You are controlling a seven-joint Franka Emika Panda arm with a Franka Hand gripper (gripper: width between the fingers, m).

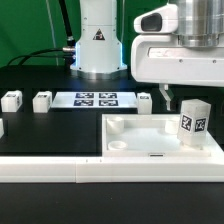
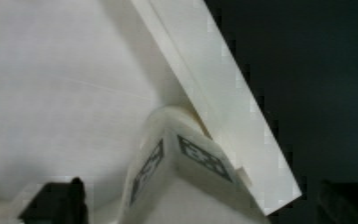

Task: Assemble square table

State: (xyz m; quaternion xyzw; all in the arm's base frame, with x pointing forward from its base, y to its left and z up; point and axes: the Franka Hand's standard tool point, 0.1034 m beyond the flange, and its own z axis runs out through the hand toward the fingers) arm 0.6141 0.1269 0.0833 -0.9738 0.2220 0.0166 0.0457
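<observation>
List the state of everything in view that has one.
White plastic square table slab: lying flat, rim up.
Short white tagged block leg: standing upright in a slab corner, ungripped.
Loose white block legs: lying on the black tabletop, unattached.
White two-finger gripper: open, above the upright leg.

- A large white plastic square slab (image 1: 150,150) with a raised rim lies on the black table (image 1: 50,135), at the exterior view's right.
- A short white tagged block leg (image 1: 193,121) stands upright on the slab's right part.
- The white two-finger gripper (image 1: 170,96) hangs just beside that leg, above the slab's rear rim; one dark finger shows.
- The marker board (image 1: 95,99) lies behind.
- Two small white blocks (image 1: 12,100) (image 1: 42,100) sit to its left and a third white block (image 1: 143,100) just to its right.
- A long white rail fence (image 1: 50,171) runs along the front.
</observation>
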